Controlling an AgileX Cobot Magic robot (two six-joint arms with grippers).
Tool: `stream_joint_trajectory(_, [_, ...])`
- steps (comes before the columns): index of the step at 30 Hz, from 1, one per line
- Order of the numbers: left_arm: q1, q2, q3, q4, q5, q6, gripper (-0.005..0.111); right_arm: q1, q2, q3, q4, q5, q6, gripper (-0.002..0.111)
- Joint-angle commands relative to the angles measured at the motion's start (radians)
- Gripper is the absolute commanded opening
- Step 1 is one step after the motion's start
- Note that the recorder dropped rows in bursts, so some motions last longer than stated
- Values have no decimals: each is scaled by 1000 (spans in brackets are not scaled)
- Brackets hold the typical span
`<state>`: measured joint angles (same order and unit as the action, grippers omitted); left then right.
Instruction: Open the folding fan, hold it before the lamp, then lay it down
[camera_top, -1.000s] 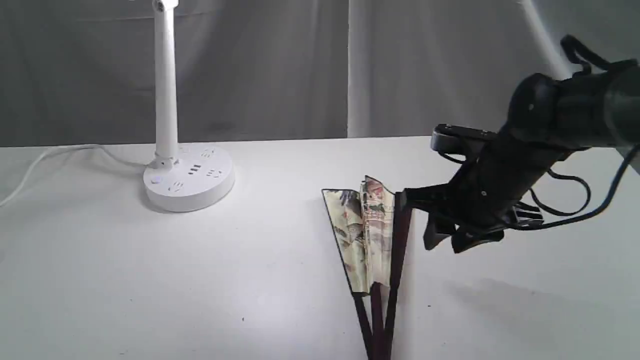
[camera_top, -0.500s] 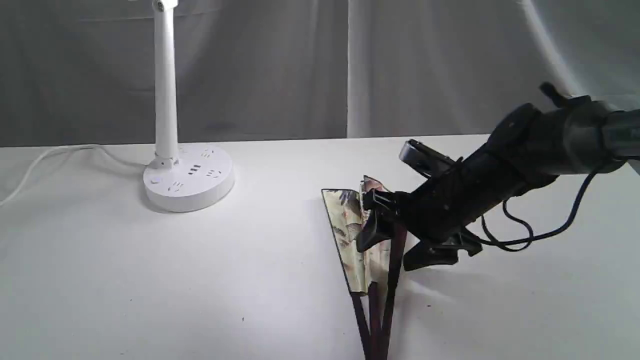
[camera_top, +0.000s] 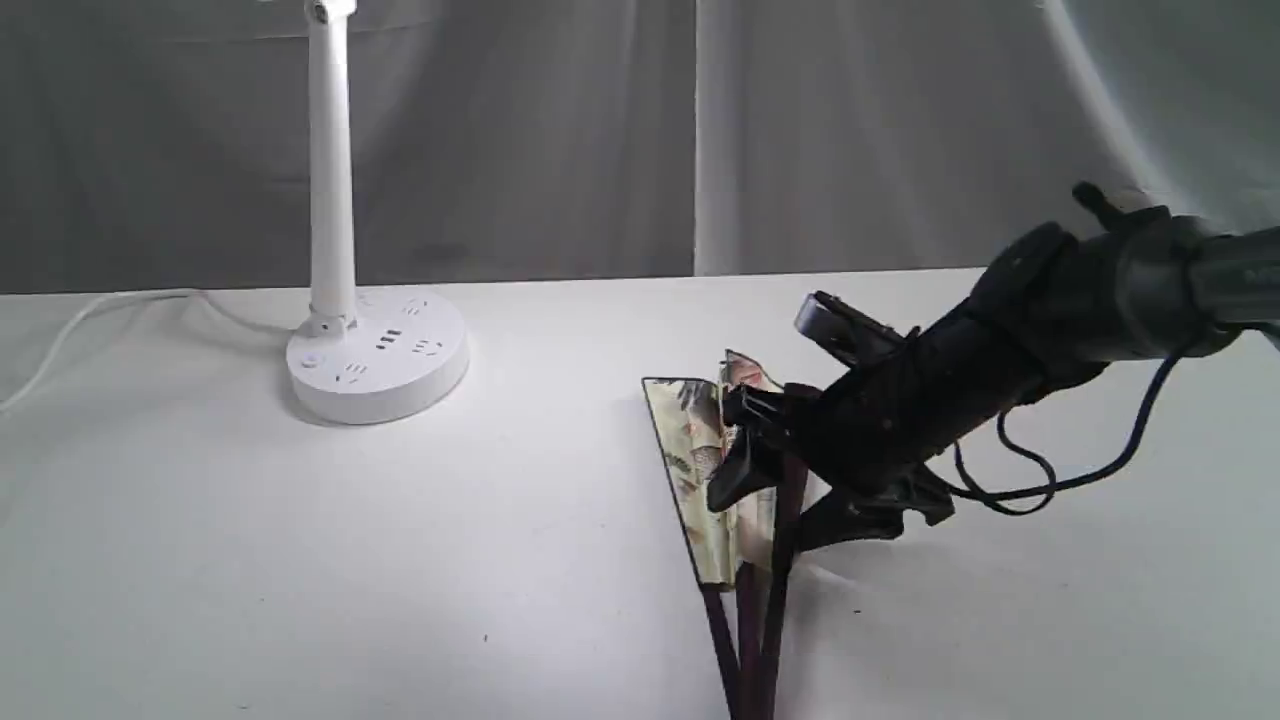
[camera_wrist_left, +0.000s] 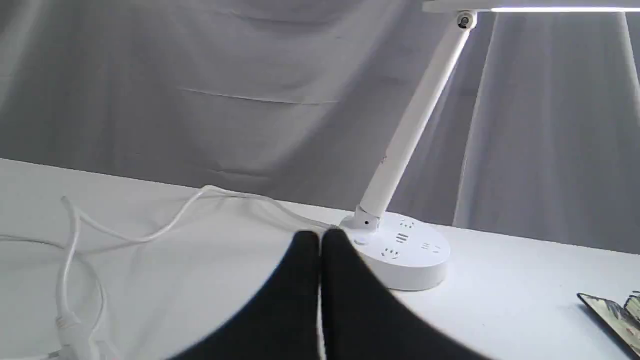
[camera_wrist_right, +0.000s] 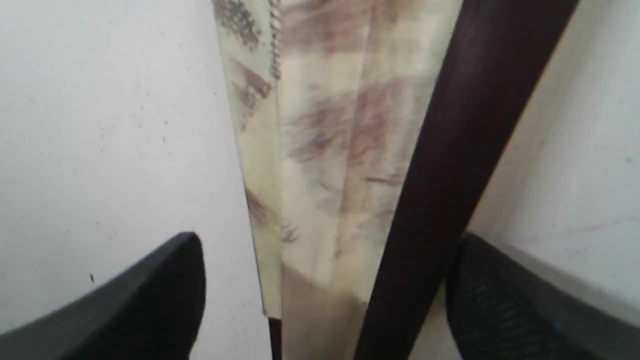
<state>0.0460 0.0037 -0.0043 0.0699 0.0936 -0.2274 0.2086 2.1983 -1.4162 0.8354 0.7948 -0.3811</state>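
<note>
The table (camera_top: 250, 560) carries the lamp (camera_top: 332, 200) at rear left and the folding fan (camera_top: 700, 450) right of centre, well apart from each other. The fan lies only partly opened, its rib end running out of the exterior view's lower margin. The right end effector (camera_top: 768, 512) is spread and lowered astride the fan's dark right guard (camera_wrist_right: 450, 165), one finger just beside the guard and the other beyond the pleated paper; it grips nothing yet. The left end effector (camera_wrist_left: 320, 239) is pressed together, empty, and faces the lamp base. Likely hazards: closing now may trap and crease the pleats along with the guard, or the flat-lying guard may slip out. Broad bare table lies between fan and lamp. The pole and the cord (camera_top: 100, 310) bound the left side, and an opened fan swung there could strike the pole.
</note>
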Motion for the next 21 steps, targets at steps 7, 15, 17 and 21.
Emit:
stream_joint_trajectory(7, [1, -4, 4, -8, -8, -8, 0, 2, 95, 1, 47, -103, -12, 35])
stream_joint_trajectory(15, [1, -4, 4, -8, -8, -8, 0, 0, 100, 1, 47, -103, -23, 0])
stream_joint_trajectory(17, [1, -4, 4, -8, -8, -8, 0, 0, 100, 1, 47, -103, -63, 0])
stream_joint_trajectory(21, [1, -4, 4, -8, -27, -8, 0, 0, 97, 1, 47, -99, -98, 0])
